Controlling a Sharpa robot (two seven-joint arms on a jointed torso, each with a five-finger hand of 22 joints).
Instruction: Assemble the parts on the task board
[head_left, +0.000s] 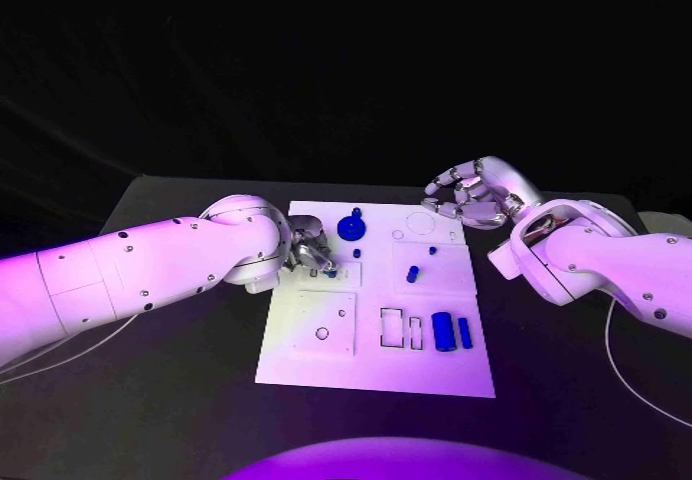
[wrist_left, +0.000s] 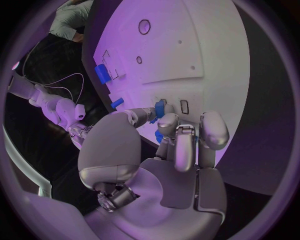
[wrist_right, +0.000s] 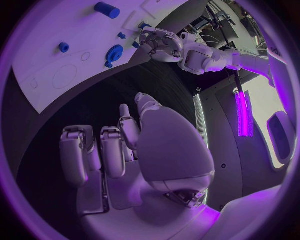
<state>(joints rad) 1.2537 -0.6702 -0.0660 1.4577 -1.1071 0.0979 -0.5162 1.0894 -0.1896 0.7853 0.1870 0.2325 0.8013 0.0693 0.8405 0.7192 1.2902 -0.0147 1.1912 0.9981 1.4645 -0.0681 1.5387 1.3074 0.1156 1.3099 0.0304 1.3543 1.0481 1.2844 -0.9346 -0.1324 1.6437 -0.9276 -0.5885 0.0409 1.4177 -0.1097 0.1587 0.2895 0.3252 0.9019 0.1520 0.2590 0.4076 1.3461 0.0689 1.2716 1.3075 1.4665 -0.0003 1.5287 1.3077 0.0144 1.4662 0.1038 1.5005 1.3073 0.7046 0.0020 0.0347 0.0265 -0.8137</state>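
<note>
Nearest to us in the head view, the white task board (head_left: 378, 340) lies on the black table (head_left: 173, 400), its near edge closest to the camera. We see our left hand (head_left: 307, 252) low over the board's left edge, about halfway up the plate. In the left wrist view its fingertips (wrist_left: 164, 121) close around a small blue part (wrist_left: 161, 107), pinching it just above the white surface beside a small rectangular slot (wrist_left: 184, 106).

Our right hand (head_left: 473, 193) hovers above the board's far right corner, apart from it. In the right wrist view its fingers (wrist_right: 94, 155) are loosely curled and separated, with nothing between them.

Moving outward across the board, a round blue part with a stem (head_left: 352, 227) sits near the far edge, a small blue peg (head_left: 413, 273) stands near the middle, and two blue cylinders (head_left: 451, 332) lie side by side toward the near right, just beside two rectangular outlines (head_left: 400, 329). A small ring outline (head_left: 322, 333) marks the near left panel.
</note>
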